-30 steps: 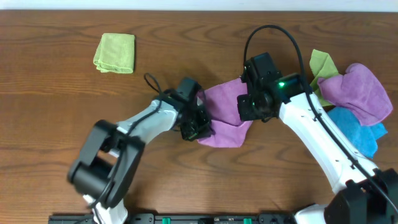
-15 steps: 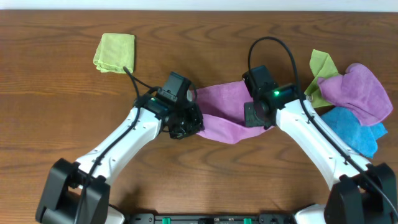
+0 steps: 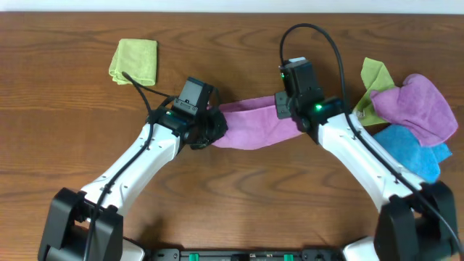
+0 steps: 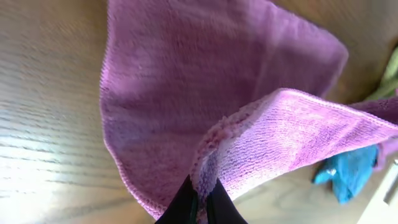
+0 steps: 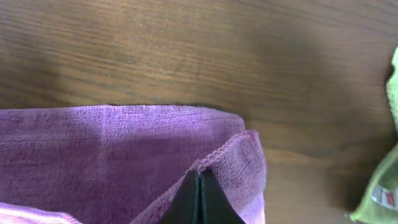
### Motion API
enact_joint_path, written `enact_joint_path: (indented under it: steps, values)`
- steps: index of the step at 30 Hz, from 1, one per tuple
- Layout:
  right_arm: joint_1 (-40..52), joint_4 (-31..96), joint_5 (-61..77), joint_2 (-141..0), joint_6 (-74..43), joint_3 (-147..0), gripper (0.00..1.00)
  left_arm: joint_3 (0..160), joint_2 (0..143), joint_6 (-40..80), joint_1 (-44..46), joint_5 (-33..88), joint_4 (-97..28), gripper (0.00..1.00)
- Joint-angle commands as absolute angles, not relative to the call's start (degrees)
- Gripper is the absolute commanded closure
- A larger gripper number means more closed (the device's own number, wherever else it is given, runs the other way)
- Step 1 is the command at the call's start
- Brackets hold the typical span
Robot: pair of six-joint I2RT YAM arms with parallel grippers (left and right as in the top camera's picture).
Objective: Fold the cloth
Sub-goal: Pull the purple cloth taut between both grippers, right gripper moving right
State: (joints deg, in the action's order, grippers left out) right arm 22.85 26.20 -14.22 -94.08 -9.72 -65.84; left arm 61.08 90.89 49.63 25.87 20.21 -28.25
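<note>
The lilac-purple cloth [image 3: 252,123] hangs stretched between my two grippers at the table's middle, sagging as a band. My left gripper [image 3: 214,127] is shut on its left corner; the left wrist view shows the fingers [image 4: 200,200] pinching a fold of the cloth [image 4: 186,93] above the wood. My right gripper [image 3: 286,114] is shut on its right corner; the right wrist view shows the fingers [image 5: 199,198] pinching the hemmed edge of the cloth [image 5: 93,155]. No white tag shows on this cloth.
A folded lime-green cloth [image 3: 135,61] lies at the back left. At the right lies a pile: another lime-green cloth [image 3: 373,78], a second purple cloth [image 3: 417,105] and a bright blue cloth [image 3: 417,148]. The table is dark wood.
Both grippers have moved toward the table's back and spread apart, lifting the cloth's left corner. The cloth went from a bunched shape to a stretched, sagging band.
</note>
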Motion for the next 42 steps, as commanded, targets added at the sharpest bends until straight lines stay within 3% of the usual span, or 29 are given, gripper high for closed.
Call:
enact_joint_path:
  steps: [1, 29, 32, 36, 38, 40, 42]
  values:
    - [23.2, 24.6, -15.2, -96.6, -7.3, -66.1, 0.99, 60.6, 90.7, 50.4, 25.5, 14.7, -28.0, 0.94]
    - [22.6, 7.5, -18.6, -110.4, -2.7, -66.1, 0.98, 60.6, 104.7, 50.3, 21.3, 6.8, -14.6, 0.94]
    - [22.6, 7.2, -20.0, -110.4, -2.5, -66.1, 0.98, 60.6, 104.7, 50.3, 21.3, 6.5, -14.5, 0.83]
    - [22.7, 8.2, -20.2, -110.4, -2.5, -66.1, 0.55, 60.6, 104.7, 50.1, 21.2, 5.8, -14.6, 0.59]
    - [22.7, 8.8, -20.2, -110.3, -2.5, -66.2, 0.5, 60.6, 104.7, 49.9, 21.0, 5.8, -14.6, 0.51]
    - [22.8, 10.0, -20.5, -110.0, -2.5, -66.3, 0.39, 60.6, 104.6, 49.7, 20.7, 5.8, -14.6, 0.41]
    - [22.9, 11.1, -20.8, -109.2, -2.5, -66.4, 0.32, 60.6, 104.1, 48.9, 20.1, 5.8, -14.7, 0.4]
